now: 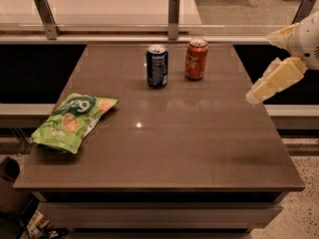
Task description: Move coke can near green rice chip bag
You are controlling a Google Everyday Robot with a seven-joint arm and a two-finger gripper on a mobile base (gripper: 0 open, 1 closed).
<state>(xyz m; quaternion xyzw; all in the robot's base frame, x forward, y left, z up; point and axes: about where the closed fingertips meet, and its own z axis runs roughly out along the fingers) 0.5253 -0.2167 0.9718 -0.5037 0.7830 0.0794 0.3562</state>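
Note:
The coke can (pixel 196 59), red-orange with a silver top, stands upright at the far middle of the brown table (pixel 164 153). The green rice chip bag (pixel 73 121) lies flat near the table's left edge, well apart from the can. My gripper (pixel 260 67) hangs in the air at the table's right edge, to the right of the coke can and a little nearer the camera. It is open and empty, with its cream fingers (pixel 276 79) spread and pointing left.
A dark blue can (pixel 157 65) stands upright just left of the coke can. A glass rail with metal posts (pixel 173 17) runs behind the table's far edge. Floor lies beyond the right and front edges.

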